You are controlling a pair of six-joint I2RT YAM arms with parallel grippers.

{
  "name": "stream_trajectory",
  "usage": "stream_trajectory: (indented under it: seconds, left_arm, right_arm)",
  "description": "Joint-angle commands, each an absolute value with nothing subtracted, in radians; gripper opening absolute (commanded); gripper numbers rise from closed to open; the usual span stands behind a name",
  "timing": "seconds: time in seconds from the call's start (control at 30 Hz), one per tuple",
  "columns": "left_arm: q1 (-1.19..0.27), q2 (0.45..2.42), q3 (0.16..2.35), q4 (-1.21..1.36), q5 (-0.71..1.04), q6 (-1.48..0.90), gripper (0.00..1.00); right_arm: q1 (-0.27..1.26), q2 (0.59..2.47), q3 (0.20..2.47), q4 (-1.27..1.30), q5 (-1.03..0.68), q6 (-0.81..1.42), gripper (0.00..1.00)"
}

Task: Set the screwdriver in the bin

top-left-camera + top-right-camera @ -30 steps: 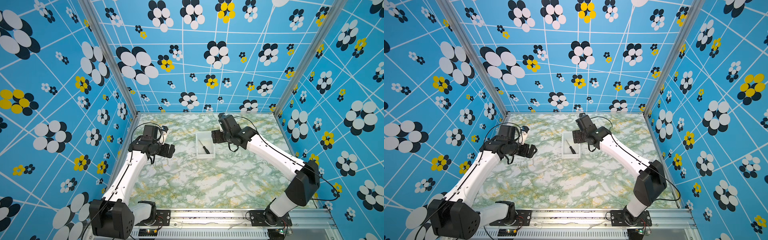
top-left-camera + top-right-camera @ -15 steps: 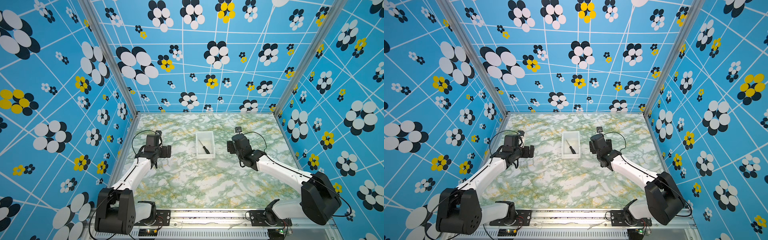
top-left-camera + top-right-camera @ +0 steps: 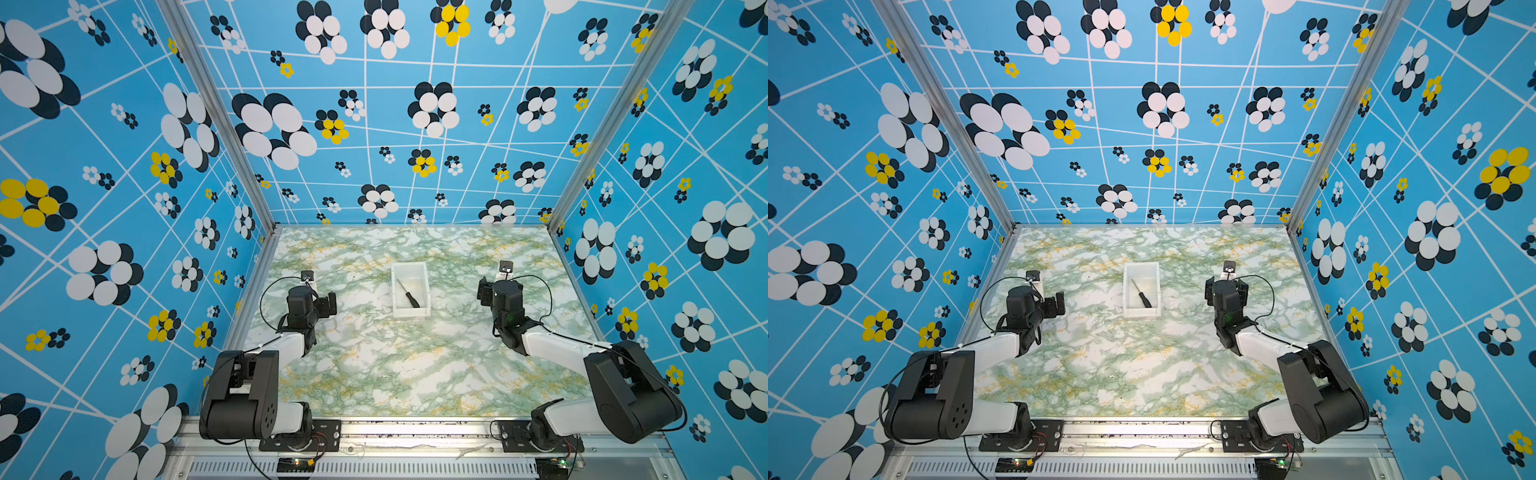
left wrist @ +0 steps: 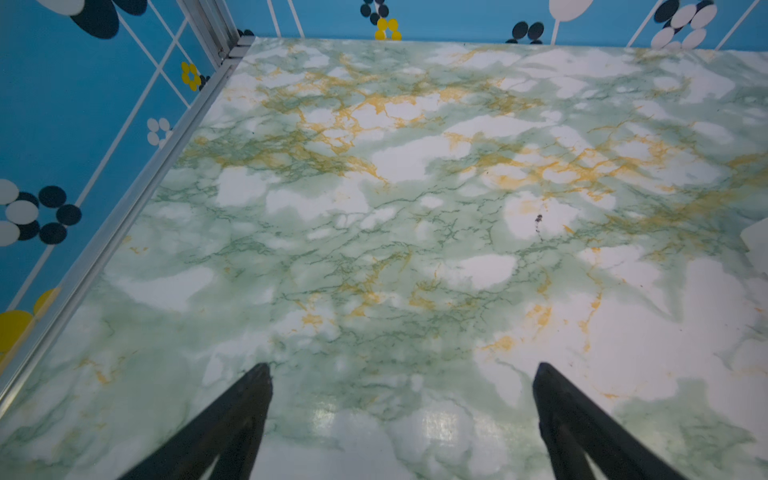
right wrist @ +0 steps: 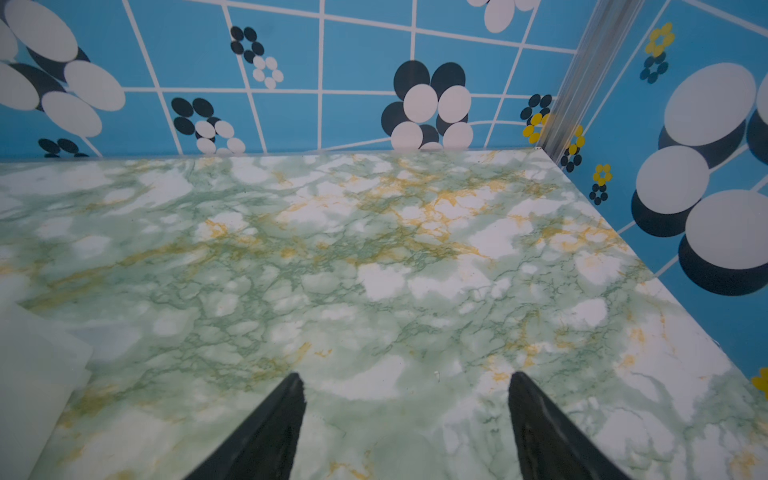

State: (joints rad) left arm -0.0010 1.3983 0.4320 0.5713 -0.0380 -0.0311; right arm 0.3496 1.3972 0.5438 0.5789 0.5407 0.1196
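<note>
The screwdriver (image 3: 408, 294) lies inside the bin (image 3: 415, 273), tip toward eleven o'clock, my left pincer (image 4: 401, 368) and right pincer (image 5: 405, 375) both wide.

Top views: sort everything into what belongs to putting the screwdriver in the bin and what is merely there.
Belongs to the job: screwdriver, already lying inside the bin.

Merely there: green marble tabletop; blue flowered walls. No other loose item shows.
</note>
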Motion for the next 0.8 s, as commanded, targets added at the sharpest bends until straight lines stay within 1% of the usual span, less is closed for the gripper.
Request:
stream_trajectory:
  seconds: [0.0, 0.07, 0.2, 0.27, 0.37, 0.4, 0.43, 0.5, 0.57, 0.63, 0.7, 0.77]
  left_arm:
    - [0.006, 1.428, 0.391, 0.798, -0.009, -0.032, 0.99]
    - [0.006, 1.459, 0.354, 0.899, -0.004, -0.034, 0.99]
    - [0.006, 1.541, 0.279, 1.107, 0.014, -0.027, 0.99]
    - [0.006, 1.566, 0.258, 1.182, 0.019, -0.022, 0.99]
    - [0.008, 1.556, 0.253, 1.169, -0.008, -0.038, 0.99]
    - [0.009, 1.561, 0.252, 1.179, -0.018, -0.042, 0.99]
    - [0.011, 1.559, 0.250, 1.178, -0.026, -0.047, 0.99]
    - [0.011, 1.559, 0.252, 1.175, -0.030, -0.051, 0.99]
    - [0.011, 1.559, 0.261, 1.160, -0.028, -0.051, 0.99]
    - [0.011, 1.557, 0.272, 1.137, -0.026, -0.049, 0.99]
    - [0.011, 1.557, 0.276, 1.129, -0.023, -0.049, 0.99]
    - [0.011, 1.557, 0.273, 1.133, -0.025, -0.049, 0.99]
  right_arm:
    - [0.305, 1.347, 0.538, 0.626, 0.497, 0.110, 0.80]
    - [0.273, 1.352, 0.507, 0.682, 0.493, 0.109, 0.79]
    - [0.195, 1.360, 0.460, 0.791, 0.420, 0.093, 0.79]
    - [0.167, 1.372, 0.460, 0.796, 0.441, 0.090, 0.79]
    - [0.135, 1.333, 0.446, 0.766, 0.367, 0.033, 0.79]
    - [0.135, 1.306, 0.445, 0.729, 0.371, 0.020, 0.79]
    - [0.132, 1.272, 0.448, 0.669, 0.383, 0.040, 0.79]
    - [0.124, 1.210, 0.436, 0.579, 0.327, 0.072, 0.79]
    - [0.125, 1.219, 0.377, 0.651, 0.292, 0.045, 0.79]
    - [0.124, 1.258, 0.314, 0.776, 0.306, 0.018, 0.79]
    - [0.074, 1.319, 0.257, 0.937, 0.321, 0.035, 0.79]
    - [0.050, 1.380, 0.242, 1.016, 0.307, 0.056, 0.80]
